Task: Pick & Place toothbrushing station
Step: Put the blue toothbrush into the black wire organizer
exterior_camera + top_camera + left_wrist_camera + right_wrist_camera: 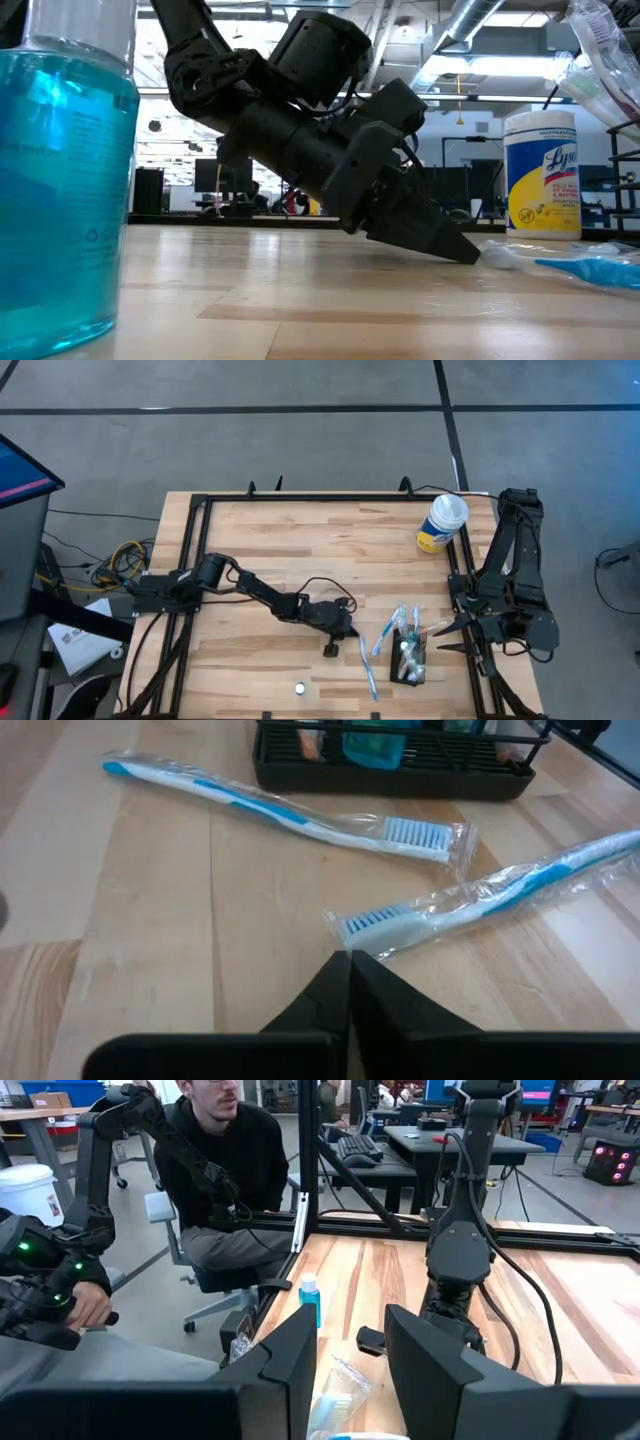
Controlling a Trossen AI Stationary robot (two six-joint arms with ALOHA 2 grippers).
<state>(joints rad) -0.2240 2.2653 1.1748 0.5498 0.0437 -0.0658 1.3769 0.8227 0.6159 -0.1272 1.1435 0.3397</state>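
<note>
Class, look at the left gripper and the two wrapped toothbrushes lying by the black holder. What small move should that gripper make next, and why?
Probably lift with its fingers shut. The left gripper is shut on the end of the nearer toothbrush's wrapper. That brush and the other wrapped toothbrush lie on the table outside the toothbrushing station, so it likely stays shut and lifts the brush toward the station.

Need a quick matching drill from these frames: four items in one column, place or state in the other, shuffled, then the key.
Column A
1. left gripper
2. right gripper
3. toothbrushing station
4. wipes canister

Column B
a. upright near the table's far right corner
b. shut on the wrapper at a toothbrush's bristle end
c. open, at the table's right edge
d. black caddy between the two grippers

Pairs: 1-b, 2-c, 3-d, 4-a
</note>
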